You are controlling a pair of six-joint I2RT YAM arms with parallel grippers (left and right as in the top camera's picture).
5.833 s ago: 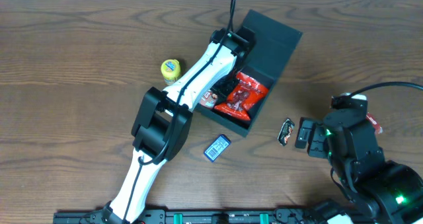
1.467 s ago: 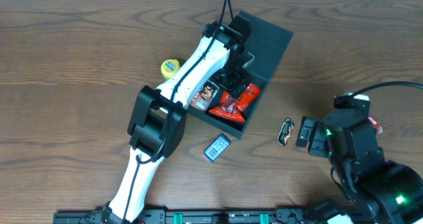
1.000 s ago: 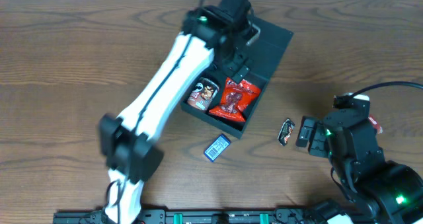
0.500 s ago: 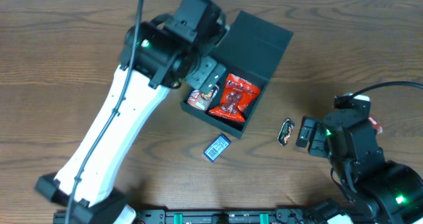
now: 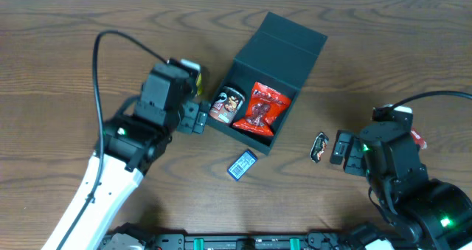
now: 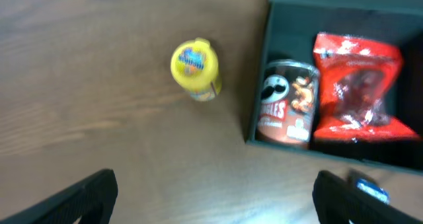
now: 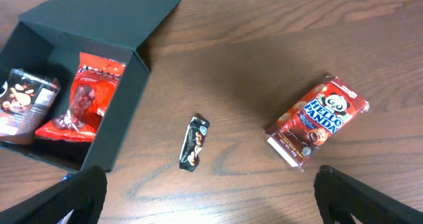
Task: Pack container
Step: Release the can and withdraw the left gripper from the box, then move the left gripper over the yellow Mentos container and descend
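The dark container (image 5: 285,46) lies open mid-table with its flap lid folded back. Inside it are a small Pringles can (image 5: 227,105) and a red snack bag (image 5: 259,110). My left gripper (image 5: 195,117) hovers open and empty just left of the box. In the left wrist view its fingers frame bare wood (image 6: 215,204), with the container (image 6: 260,85), the can (image 6: 285,112) and the red bag (image 6: 357,85) ahead. My right gripper (image 5: 341,150) is open and empty. It hangs over the table (image 7: 211,204) right of the container (image 7: 125,112).
A yellow-lidded cup (image 6: 195,69) stands left of the box, mostly hidden under my left arm in the overhead view. A blue packet (image 5: 242,165) lies before the box. A dark wrapper (image 7: 195,143) and a Hello Panda box (image 7: 317,121) lie on the right.
My left arm has pulled back from over the container, swinging left and up. Its gripper now sits beside the box's left wall. The right arm has not moved.
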